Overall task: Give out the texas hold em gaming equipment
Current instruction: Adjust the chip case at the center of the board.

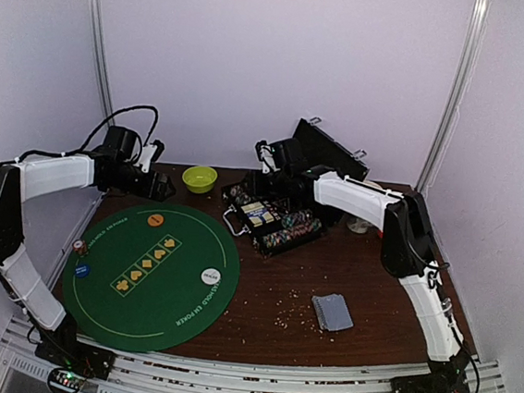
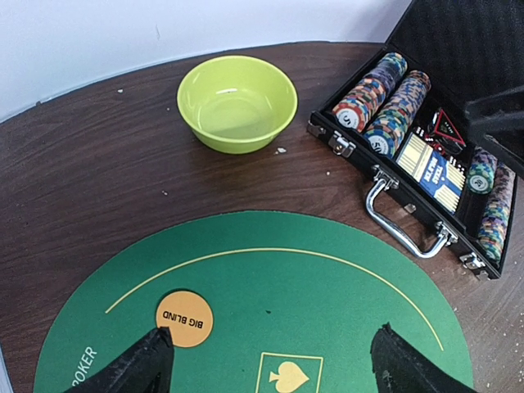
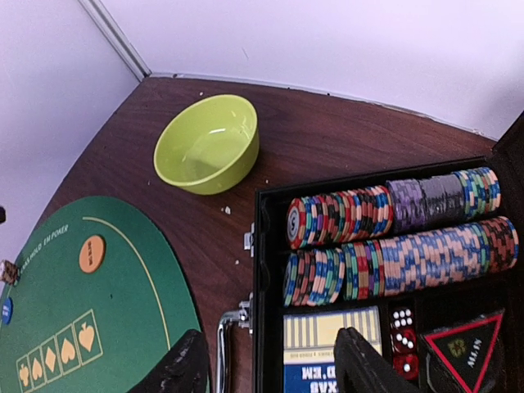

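The open black case (image 1: pixel 273 221) at the back holds rows of multicoloured poker chips (image 3: pixel 385 214), a card box (image 3: pixel 327 348) and red dice (image 3: pixel 401 329). A stack of grey-blue-backed cards (image 1: pixel 333 312) lies on the wood at the front right. On the green mat (image 1: pixel 156 284) rest a white dealer disc (image 1: pixel 210 275), an orange BIG BLIND disc (image 2: pixel 184 318), a small blue disc (image 1: pixel 81 270) and a small stack of chips. My left gripper (image 2: pixel 273 330) hovers open over the mat's far edge, empty. My right gripper (image 3: pixel 268 332) is open, straddling the case's left wall, holding nothing.
A lime-green bowl (image 1: pixel 200 178) stands behind the mat, left of the case. The case's metal handle (image 2: pixel 401 225) sticks out toward the mat. Its raised lid (image 1: pixel 331 152) stands behind the right arm. Crumbs dot the wood near the cards.
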Motion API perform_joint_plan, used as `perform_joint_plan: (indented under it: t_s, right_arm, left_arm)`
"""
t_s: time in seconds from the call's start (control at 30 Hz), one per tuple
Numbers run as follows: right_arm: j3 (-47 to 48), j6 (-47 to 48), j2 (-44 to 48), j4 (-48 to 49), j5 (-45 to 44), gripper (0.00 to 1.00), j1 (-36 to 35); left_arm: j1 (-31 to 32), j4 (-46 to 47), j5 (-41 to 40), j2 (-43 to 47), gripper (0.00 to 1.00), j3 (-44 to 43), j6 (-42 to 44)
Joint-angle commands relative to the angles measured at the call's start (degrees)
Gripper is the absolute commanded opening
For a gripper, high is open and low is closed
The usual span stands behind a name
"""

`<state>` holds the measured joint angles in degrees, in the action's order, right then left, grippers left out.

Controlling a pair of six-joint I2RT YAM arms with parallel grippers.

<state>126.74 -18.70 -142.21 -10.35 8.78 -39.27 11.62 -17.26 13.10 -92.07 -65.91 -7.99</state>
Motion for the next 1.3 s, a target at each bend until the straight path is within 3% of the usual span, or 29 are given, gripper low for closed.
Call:
perform_joint_plan:
  t_s: [0.0, 0.17, 0.7, 1.03, 1.27]
  right_arm:
    - [-3.4, 7.0, 2.9, -10.9, -2.2, 0.55, -1.8]
    - [-1.8, 9.9, 1.6, -16.5, -5.7, 0.55, -4.1]
    - [4.7, 12.0, -5.7, -16.9, -11.3, 0.46, -5.1]
    - [5.2, 12.5, -7.6, -17.9, -11.6, 0.19, -5.2]
    - [-1.7, 14.8, -2.4, -18.7, -11.6, 0.04, -6.2]
  left_arm:
    - [0.0, 0.9, 0.0, 0.3, 0.87, -1.7, 0.5]
    - [0.0, -0.6, -0.2, 0.6, 0.87, -2.0, 0.5]
    - [0.0, -1.4, 0.0, 2.4, 0.87, -1.0, 1.1]
    - [0.0, -1.8, -0.5, 2.9, 0.87, -0.5, 1.6]
    - [-0.1, -2.3, -0.7, 3.4, 0.87, -0.5, 2.2]
